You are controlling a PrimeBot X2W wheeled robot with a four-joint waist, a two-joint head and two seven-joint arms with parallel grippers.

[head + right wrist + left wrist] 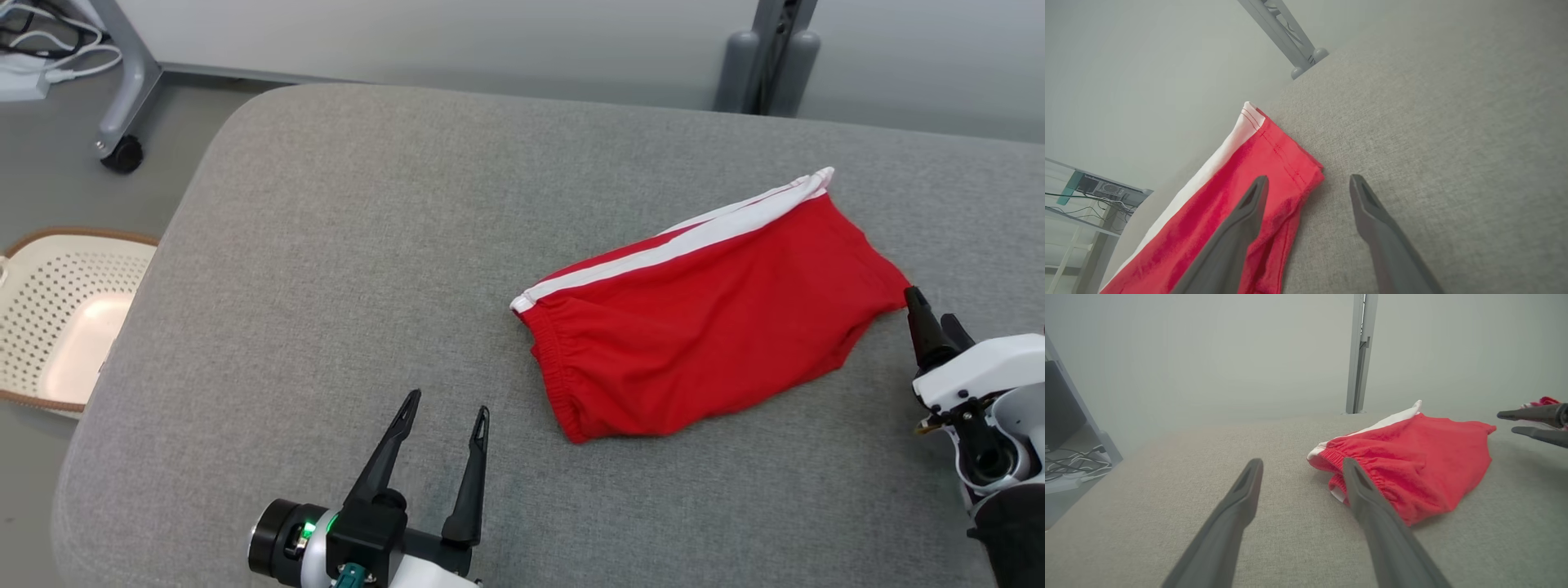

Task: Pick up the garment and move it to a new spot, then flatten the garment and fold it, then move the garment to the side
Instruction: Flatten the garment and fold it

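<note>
Red shorts (710, 327) with a white side stripe lie folded on the right half of a grey cushion (326, 245), waistband toward the robot's left. Right gripper (1308, 179): jaws wide and empty, just beside the shorts' hem end. Left gripper (449, 404): jaws wide and empty, near the waistband but apart from it. A perforated basket (57, 318) sits on the floor, far left.

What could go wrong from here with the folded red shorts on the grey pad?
The open right gripper sits at the layered hem of the red shorts; pinching only the top layer could undo the fold. The open left gripper is off the waistband, so a one-sided pull might bunch the fabric.
</note>
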